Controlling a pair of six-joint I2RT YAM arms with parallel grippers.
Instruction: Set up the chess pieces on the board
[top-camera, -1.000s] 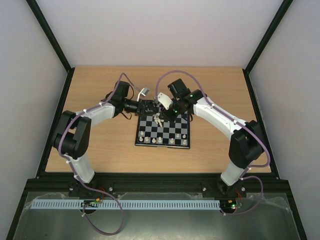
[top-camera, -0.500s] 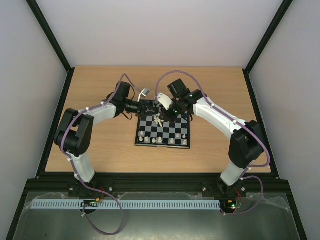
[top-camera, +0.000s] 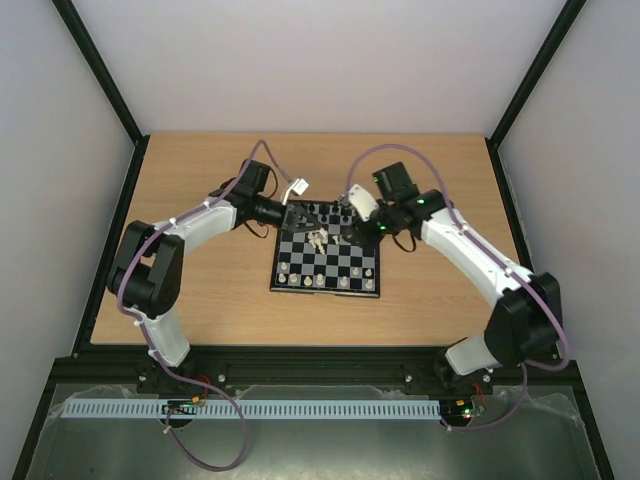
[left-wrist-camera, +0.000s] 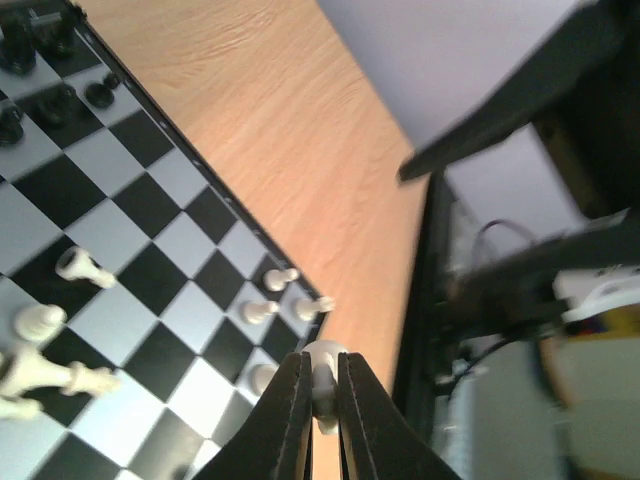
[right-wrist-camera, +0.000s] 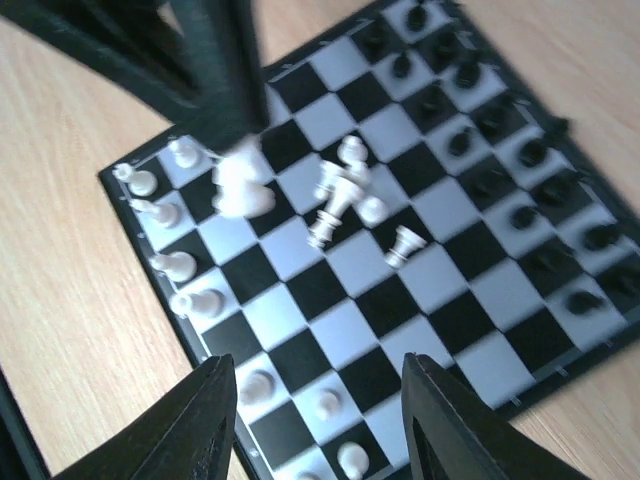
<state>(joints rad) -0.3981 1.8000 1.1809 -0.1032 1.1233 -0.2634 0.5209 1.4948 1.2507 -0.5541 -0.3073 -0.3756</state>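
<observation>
We saw left end effector (left-wrist-camera: 320, 358) clamped on white piece (left-wrist-camera: 323, 390), right end effector (right-wrist-camera: 318, 368) open, empty; best seated upright, mid-square

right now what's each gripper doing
left gripper: closed on a white chess piece
right gripper: open, holding nothing

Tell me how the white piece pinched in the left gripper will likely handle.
Probably rigid and very light: the white piece is barely as wide as the fingers of the left gripper. Its rounded head looks smooth, so it may slip or pivot in the pinch. Set down, it could tip easily, like the toppled pieces.
</observation>
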